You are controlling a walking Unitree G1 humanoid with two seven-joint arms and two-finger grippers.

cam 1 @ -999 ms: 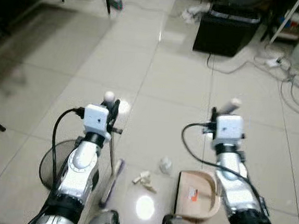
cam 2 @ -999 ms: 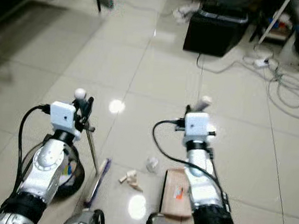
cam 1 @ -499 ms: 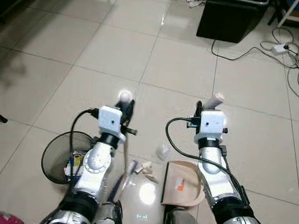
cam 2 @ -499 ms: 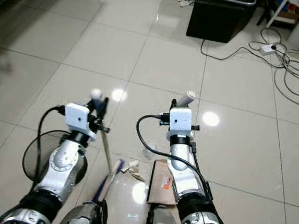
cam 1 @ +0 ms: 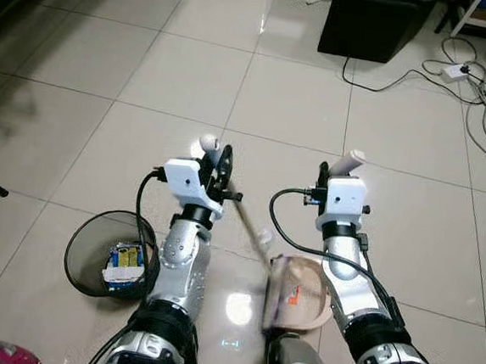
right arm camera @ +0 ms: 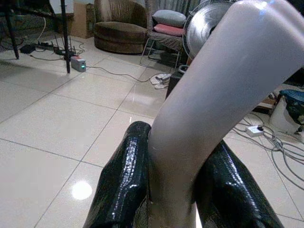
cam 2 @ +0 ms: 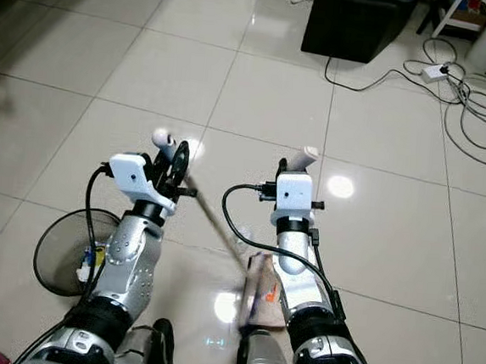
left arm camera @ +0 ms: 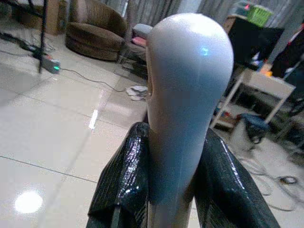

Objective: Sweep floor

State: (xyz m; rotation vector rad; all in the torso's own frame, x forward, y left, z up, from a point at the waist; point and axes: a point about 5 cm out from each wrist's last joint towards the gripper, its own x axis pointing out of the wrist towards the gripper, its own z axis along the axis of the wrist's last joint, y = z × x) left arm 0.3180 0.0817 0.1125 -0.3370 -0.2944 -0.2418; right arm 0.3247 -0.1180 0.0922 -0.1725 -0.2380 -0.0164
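sweeping underway: left tool (cam 1: pixel 218 156) clamped on broom handle (cam 1: pixel 248 225), right tool (cam 1: pixel 346 167) clamped on dustpan (cam 1: pixel 297 293) handle; debris at pan's mouth, emptying into wastebasket (cam 1: pixel 105 255) remains.

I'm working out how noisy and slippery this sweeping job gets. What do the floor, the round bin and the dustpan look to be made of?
The pale tiled floor looks like glazed ceramic: thin grout lines and sharp lamp reflections. The round black wastebasket appears to be wire mesh, since the floor shows through its wall. The beige dustpan is probably moulded plastic, smooth and matte with a raised rim; its long handle's pale tip sits between the right gripper's glossy black fingers.
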